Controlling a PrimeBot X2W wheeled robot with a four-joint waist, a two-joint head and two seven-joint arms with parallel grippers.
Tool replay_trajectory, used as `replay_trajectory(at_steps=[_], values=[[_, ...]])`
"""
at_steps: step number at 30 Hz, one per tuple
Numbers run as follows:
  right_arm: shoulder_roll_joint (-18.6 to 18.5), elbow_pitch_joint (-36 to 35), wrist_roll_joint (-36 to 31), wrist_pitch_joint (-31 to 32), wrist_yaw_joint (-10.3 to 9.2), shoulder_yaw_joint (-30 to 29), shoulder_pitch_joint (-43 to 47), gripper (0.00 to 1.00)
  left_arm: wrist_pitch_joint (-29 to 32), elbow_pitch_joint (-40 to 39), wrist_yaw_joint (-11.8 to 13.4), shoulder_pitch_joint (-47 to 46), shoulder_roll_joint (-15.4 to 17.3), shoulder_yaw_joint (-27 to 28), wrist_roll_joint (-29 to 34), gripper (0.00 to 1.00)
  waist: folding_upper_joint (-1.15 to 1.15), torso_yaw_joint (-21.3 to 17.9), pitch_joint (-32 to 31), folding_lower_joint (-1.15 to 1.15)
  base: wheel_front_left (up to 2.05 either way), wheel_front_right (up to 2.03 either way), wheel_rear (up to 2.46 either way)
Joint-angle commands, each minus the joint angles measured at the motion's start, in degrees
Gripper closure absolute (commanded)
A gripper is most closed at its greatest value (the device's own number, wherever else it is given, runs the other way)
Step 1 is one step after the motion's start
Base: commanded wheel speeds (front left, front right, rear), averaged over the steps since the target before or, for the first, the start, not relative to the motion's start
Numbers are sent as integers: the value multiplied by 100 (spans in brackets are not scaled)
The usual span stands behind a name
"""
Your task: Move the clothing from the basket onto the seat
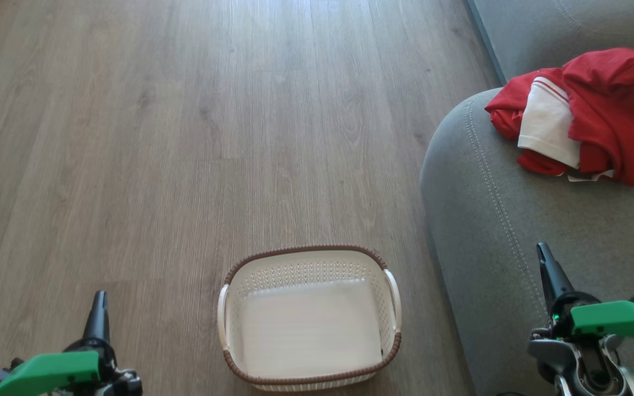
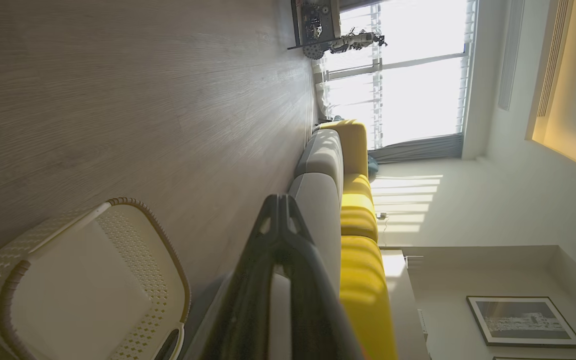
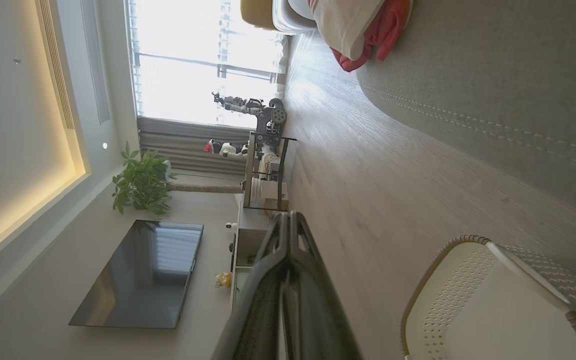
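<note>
Clothing [image 1: 581,115]: red-and-white heap at upper right of the head view, lying on the grey seat [image 1: 515,231] near its rounded edge. Basket [image 1: 309,254] at bottom centre on the wood floor [image 1: 185,137], just beside the seat, its white bottom bare. Left gripper [image 1: 99,300] at lower left, right gripper [image 1: 542,253] at lower right over the seat: both fully closed, holding nothing.

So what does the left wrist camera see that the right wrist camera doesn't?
Left wrist view: yellow sofa cushions, a framed picture on the wall, and the left fingers, shut together. Right wrist view: the red and white clothing, a dark television, a potted plant, and the right fingers, also shut. Both: the grey seat, the white basket with nothing in it, the wooden floor and a bright window.
</note>
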Motion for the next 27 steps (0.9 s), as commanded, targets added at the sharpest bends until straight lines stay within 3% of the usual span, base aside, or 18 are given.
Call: replay_trajectory(at_steps=[1, 13, 27], values=[[-88, -256, 139, 46, -1, 88, -369, 100, 51, -224, -47, -312, 39, 241, -92, 100, 0, -2, 2, 0, 0, 0, 0], [-130, -354, 939, 197, -1, 45, -410, 100, 244, -266, -247, -394, -86, 526, -654, 100, 0, -39, 29, 0, 0, 0, 0], [-171, -358, 988, 154, -1, 101, -405, 100, 247, -266, -247, -394, -89, 530, -650, 100, 0, -39, 29, 0, 0, 0, 0]])
